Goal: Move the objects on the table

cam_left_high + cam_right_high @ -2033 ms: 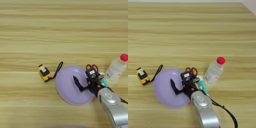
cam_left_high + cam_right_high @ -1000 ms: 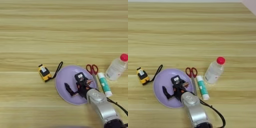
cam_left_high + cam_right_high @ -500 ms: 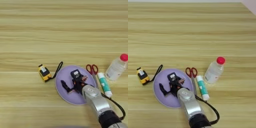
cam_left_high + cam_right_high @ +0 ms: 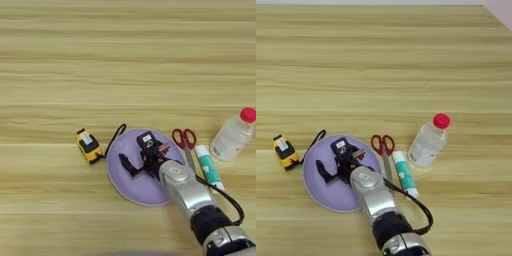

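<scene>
The silver forearm (image 4: 187, 192) is coming up from the bottom edge, right of centre, and reaching leftward over a round flat lilac plate (image 4: 125, 187). At its tip the black two-fingered pincer (image 4: 134, 156) is down on the plate's middle, pushing the plate along; one finger (image 4: 125, 165) is pointing toward the plate's left side and the other (image 4: 146, 141) toward its far rim, so the pincer is standing spread wide and is gripping nothing. A thin black cable (image 4: 225, 197) is looping off the forearm's right side.

Just right of the forearm, a small white tube with a teal-green band (image 4: 207, 167) is lying lengthwise on the light tan wooden surface (image 4: 125, 60), well clear of the plate. Between this tube and the plate, red-handled scissors (image 4: 183, 140) are lying with their blades pointing toward the near edge, the handles at the far end.

To the left of the plate, a small boxy yellow-and-black tape measure (image 4: 88, 146) is sitting on the surface just beside the rim, its black loop strap (image 4: 116, 135) curving along the plate's far-left edge.

Farther back on the right, a clear plastic bottle with a red cap (image 4: 232, 135) is standing upright, cap on top, near the tube's far end.
</scene>
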`<move>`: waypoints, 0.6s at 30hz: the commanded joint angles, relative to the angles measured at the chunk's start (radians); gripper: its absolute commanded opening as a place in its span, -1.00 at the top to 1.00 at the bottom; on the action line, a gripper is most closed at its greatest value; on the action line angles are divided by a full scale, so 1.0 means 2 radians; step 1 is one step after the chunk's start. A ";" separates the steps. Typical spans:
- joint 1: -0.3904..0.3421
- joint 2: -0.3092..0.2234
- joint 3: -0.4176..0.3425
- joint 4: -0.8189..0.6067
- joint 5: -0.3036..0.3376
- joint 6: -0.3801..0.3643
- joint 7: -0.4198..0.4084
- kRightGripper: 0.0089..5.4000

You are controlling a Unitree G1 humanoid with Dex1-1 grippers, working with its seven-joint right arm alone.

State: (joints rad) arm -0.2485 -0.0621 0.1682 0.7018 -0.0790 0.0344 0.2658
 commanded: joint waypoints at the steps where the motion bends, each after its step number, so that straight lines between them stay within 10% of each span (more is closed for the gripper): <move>1: -0.033 -0.003 -0.005 0.006 -0.008 -0.009 -0.014 -0.99; 18: -0.077 -0.002 -0.019 0.080 -0.011 -0.044 -0.024 -0.99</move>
State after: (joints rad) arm -0.3490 -0.0611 0.1397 0.8740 -0.0912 -0.0476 0.2368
